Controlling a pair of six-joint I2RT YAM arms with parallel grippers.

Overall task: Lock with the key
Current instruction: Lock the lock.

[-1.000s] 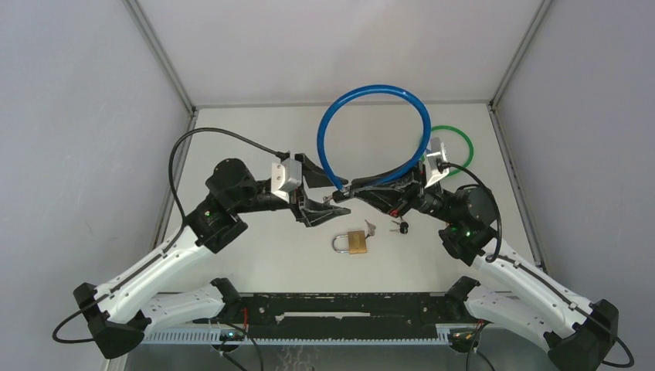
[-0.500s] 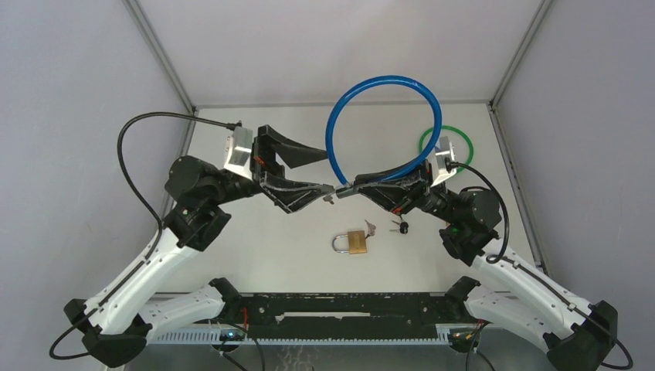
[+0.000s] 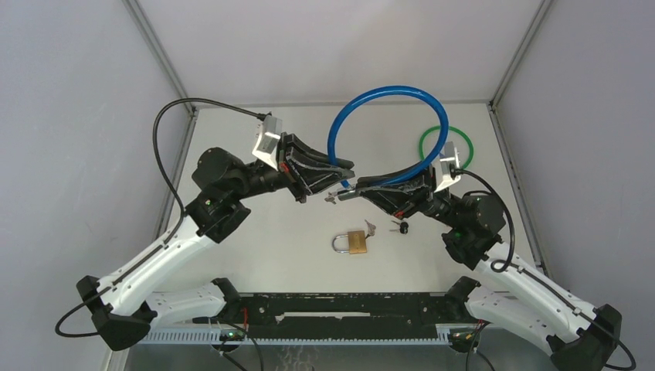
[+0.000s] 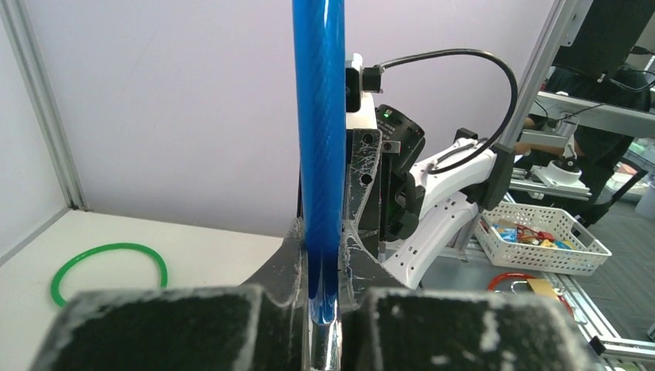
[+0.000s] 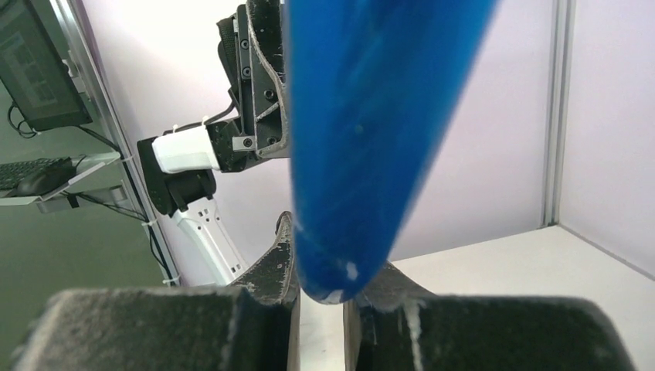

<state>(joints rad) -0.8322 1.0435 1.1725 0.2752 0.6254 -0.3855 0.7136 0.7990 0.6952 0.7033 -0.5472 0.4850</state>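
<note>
Padlock point(image 3: 355, 242) lies flat on the table point(image 3: 266, 259), with keys point(image 3: 399, 226) just to its right. Behind the padlock, the left gripper point(image 3: 347, 170) and right gripper point(image 3: 361, 183) each clamp the blue cable loop point(image 3: 390, 90). A green ring point(image 3: 446, 144) lies farther back-right.

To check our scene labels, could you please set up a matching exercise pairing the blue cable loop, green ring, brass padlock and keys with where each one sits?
Things:
1. blue cable loop
2. green ring
3. brass padlock
4. keys

Places:
A. flat on the table, towards its far right corner
B. on the table near its middle, in front of both arms
C. lifted off the table, arching upward
D. on the table, just right of the padlock

Pairs: 1-C, 2-A, 3-B, 4-D
</note>
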